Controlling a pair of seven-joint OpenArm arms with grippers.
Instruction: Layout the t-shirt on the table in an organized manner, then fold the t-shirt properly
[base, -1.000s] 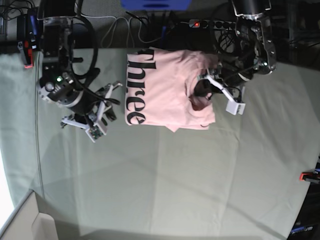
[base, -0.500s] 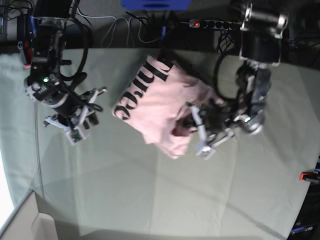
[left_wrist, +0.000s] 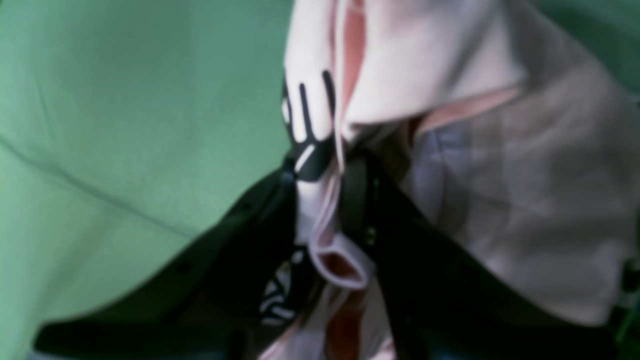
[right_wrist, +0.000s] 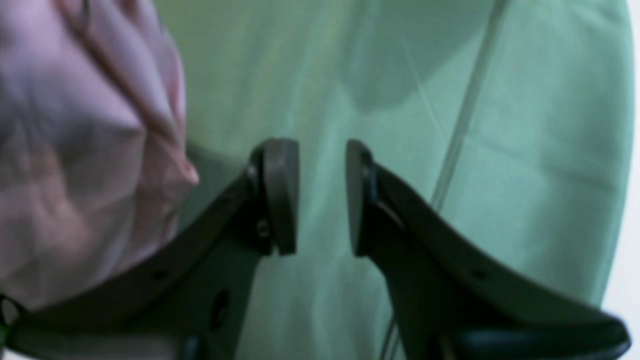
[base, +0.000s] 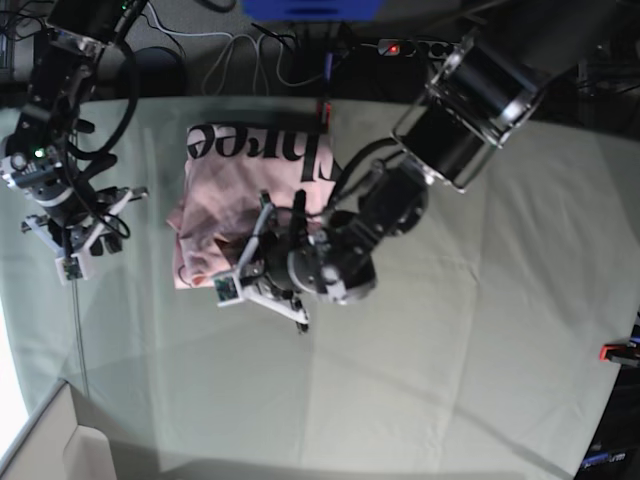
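Note:
The light pink t-shirt (base: 225, 195) lies bunched at the back left of the table (base: 450, 350), its black lettering (base: 260, 142) along the far edge. My left gripper (base: 250, 262) reaches across from the right and is shut on a bunched fold of the t-shirt (left_wrist: 425, 60) at its near edge. In the left wrist view the left gripper (left_wrist: 320, 172) pinches pink cloth with black print. My right gripper (base: 75, 252) hovers left of the shirt. The right gripper (right_wrist: 322, 195) is open, with only table cloth (right_wrist: 500, 150) between its fingers and the t-shirt (right_wrist: 75, 150) off to the side.
A power strip (base: 400, 47) with a red light, cables and a blue box (base: 310, 8) sit behind the table's far edge. A red clamp (base: 615, 352) marks the right edge. A pale raised corner (base: 40, 440) shows at the lower left.
My left arm has swung from the right side across to the left, dragging and turning the t-shirt with it. The right arm has drawn back further left.

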